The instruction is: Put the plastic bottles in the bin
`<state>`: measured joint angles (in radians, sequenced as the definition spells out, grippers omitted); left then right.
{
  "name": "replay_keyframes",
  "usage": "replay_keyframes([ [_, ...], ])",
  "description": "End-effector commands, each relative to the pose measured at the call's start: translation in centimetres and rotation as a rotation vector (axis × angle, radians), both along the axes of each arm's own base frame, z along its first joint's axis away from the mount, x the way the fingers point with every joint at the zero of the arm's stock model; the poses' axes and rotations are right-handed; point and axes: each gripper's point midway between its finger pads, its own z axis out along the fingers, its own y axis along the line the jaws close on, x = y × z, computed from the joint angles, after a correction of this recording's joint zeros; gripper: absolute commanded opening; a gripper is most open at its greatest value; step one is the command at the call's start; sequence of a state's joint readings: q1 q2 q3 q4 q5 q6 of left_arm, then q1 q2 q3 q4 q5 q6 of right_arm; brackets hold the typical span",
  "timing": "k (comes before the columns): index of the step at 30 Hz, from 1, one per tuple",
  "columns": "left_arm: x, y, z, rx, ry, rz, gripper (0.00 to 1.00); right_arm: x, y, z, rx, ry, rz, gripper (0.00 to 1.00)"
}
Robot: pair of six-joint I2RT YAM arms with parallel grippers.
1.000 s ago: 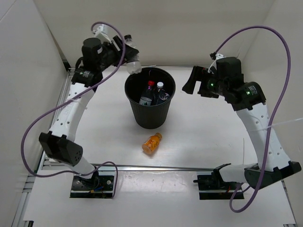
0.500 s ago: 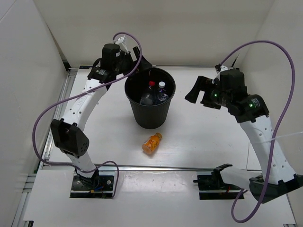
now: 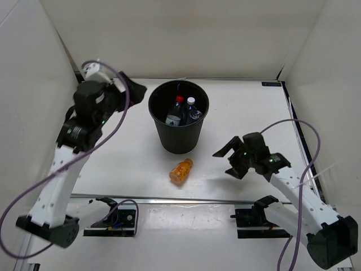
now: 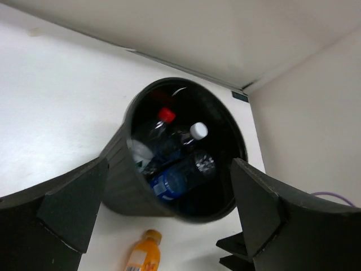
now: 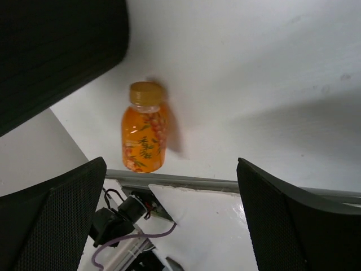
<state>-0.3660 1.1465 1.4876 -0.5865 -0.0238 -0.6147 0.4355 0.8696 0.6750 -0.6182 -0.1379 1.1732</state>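
The black bin (image 3: 179, 141) stands upright at the back middle of the table. Clear plastic bottles lie inside it, among them a red-capped one (image 3: 179, 100) and a white-capped one (image 3: 190, 102). The left wrist view looks down into the bin (image 4: 121, 169) and shows the red cap (image 4: 165, 114) and a blue label (image 4: 169, 183). A stubby orange bottle (image 3: 181, 171) lies on the table in front of the bin. My left gripper (image 3: 135, 92) hangs open and empty, left of the rim. To the right of the orange bottle (image 5: 144, 135), my right gripper (image 3: 225, 162) is low, open and empty.
A metal rail (image 3: 186, 199) runs along the table's near edge, just in front of the orange bottle. White walls close in the left, back and right. Purple cables loop off both arms. The arm bases (image 3: 110, 217) sit below the rail.
The left gripper opened over the bin, let its bottle go and pulled back left. The right arm swung down from beside the bin toward the near edge, right of the orange bottle.
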Motion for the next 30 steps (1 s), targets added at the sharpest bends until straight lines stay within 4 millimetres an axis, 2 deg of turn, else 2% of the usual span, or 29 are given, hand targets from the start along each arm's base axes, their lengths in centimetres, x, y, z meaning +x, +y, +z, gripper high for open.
replay_keyframes([
  [1,-3.3,4.1,-3.4,0.060,0.118,0.158,1.00,1.6,2.6,1.1,0.151,-0.031,-0.100,1.00],
  [2,-4.7,4.9,-4.9,0.097,0.183,0.171,1.00,1.0,3.4,0.3,0.137,0.004,-0.084,1.00],
  [3,-5.4,5.3,-5.8,0.105,0.215,0.185,1.00,1.2,3.8,-0.1,0.136,0.024,-0.120,1.00],
  [4,-6.1,5.7,-6.4,0.108,0.239,0.199,1.00,0.5,4.6,-1.4,0.110,0.071,-0.104,1.00],
  [5,-7.0,6.5,-6.0,0.111,0.228,0.219,1.00,0.6,5.3,-1.3,0.112,0.076,-0.106,1.00],
  [6,-7.7,6.9,-7.2,0.121,0.263,0.231,1.00,0.4,6.3,-1.9,0.099,0.111,-0.115,1.00],
  [9,-9.1,7.8,-7.5,0.111,0.246,0.254,1.00,0.6,8.4,-2.2,0.103,0.121,-0.090,1.00],
  [10,-9.4,8.1,-7.2,0.108,0.234,0.263,1.00,0.7,9.7,-2.5,0.102,0.132,-0.073,1.00],
  [15,-10.0,8.9,-7.6,0.163,0.252,0.273,1.00,1.7,12.8,-3.8,0.148,0.146,-0.042,1.00],
  [16,-10.1,9.0,-6.7,0.162,0.230,0.270,1.00,2.1,13.3,-4.5,0.140,0.154,-0.043,1.00],
  [18,-10.0,9.0,-7.0,0.204,0.248,0.259,1.00,2.7,15.0,-3.8,0.176,0.164,-0.012,1.00],
  [19,-10.0,9.0,-6.5,0.198,0.238,0.259,1.00,2.8,15.4,-5.0,0.156,0.198,-0.006,1.00],
  [22,-10.0,9.8,-6.6,0.226,0.239,0.288,1.00,2.7,17.3,-5.6,0.158,0.245,0.024,1.00],
  [24,-10.0,9.8,-6.7,0.236,0.237,0.284,1.00,2.4,17.9,-6.8,0.141,0.288,0.031,1.00],
  [25,-10.0,9.8,-7.1,0.241,0.246,0.283,1.00,2.7,18.6,-6.3,0.157,0.292,0.044,1.00],
  [27,-10.0,10.0,-7.4,0.258,0.252,0.288,1.00,2.0,18.9,-7.2,0.151,0.348,0.055,1.00],
  [29,-10.1,10.2,-7.6,0.263,0.252,0.298,1.00,1.6,18.6,-7.6,0.144,0.378,0.043,0.96],
  [30,-10.1,10.2,-8.0,0.268,0.261,0.297,1.00,1.2,18.4,-8.0,0.143,0.398,0.040,0.89],
])
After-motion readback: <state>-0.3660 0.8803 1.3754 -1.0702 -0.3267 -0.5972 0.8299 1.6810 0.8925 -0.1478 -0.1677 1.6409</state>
